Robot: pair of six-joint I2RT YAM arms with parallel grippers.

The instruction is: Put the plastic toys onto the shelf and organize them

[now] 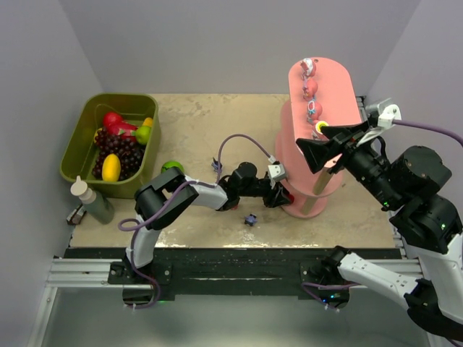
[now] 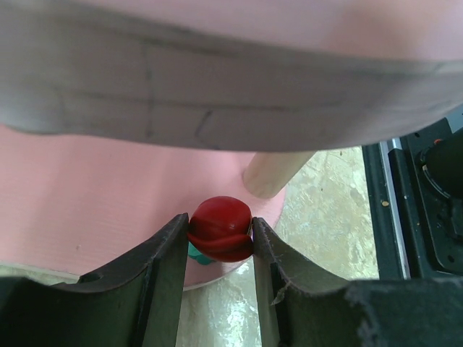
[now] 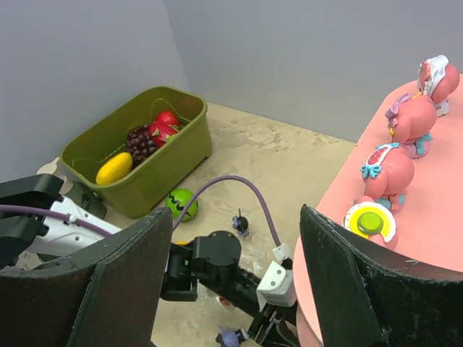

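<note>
Red toy (image 2: 221, 228): pinched in L tool (image 2: 219, 242), at edge of shelf (image 2: 87, 195) bottom board, beside tan post (image 2: 271, 173). Grip seen in L wrist view only; top view mostly hides it.
Pink toys (image 3: 387, 173): row of 4 on top board, clearest in R wrist view.
R tool (image 3: 235, 213): spread, empty, by top board.
Olive bin (image 1: 79, 144) on tabletop (image 1: 217, 116): grapes (image 1: 119, 152), lemon (image 1: 111, 167), apple (image 1: 112, 120).

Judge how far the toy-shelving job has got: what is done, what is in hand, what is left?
Done: four figurines stand in a row on the top board of the shelf. In hand: the left gripper is shut on a red toy at a lower board's edge; the right gripper hovers open beside the top board. Left: two small dark toys lie on the table.
</note>
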